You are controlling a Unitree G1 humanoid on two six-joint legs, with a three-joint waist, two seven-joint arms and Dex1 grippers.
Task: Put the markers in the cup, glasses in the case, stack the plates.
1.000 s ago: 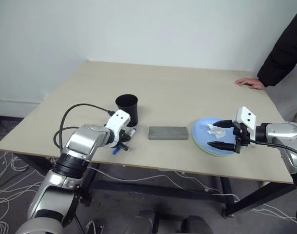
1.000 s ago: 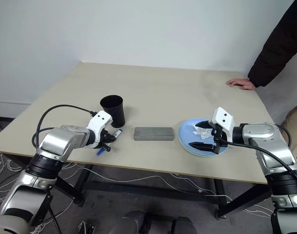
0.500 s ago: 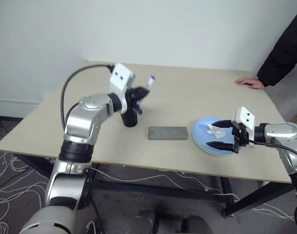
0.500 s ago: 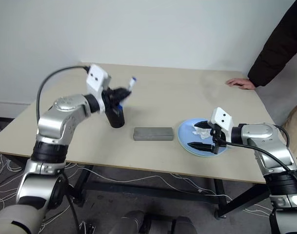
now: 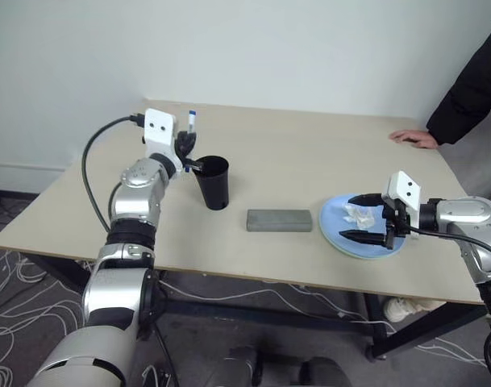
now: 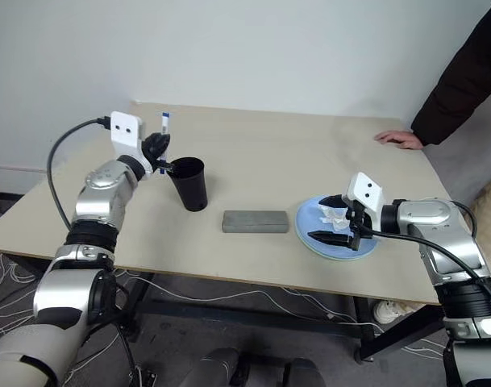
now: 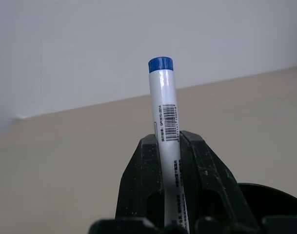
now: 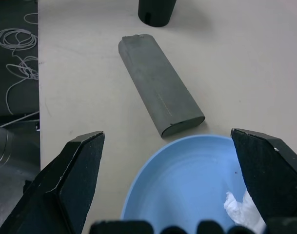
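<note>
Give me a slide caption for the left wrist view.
Left tool shut on the blue-capped marker, held upright above the tan table.

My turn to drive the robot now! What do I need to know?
Left gripper: shut on the blue-capped marker, held upright beside the black cup's rim.
Right gripper: open, hovering over the blue plate, which sits stacked on the green one with a tissue on top.
Case: closed, mid-table.
Left to do: drop this marker in. I can't spot the other marker or the glasses.
</note>
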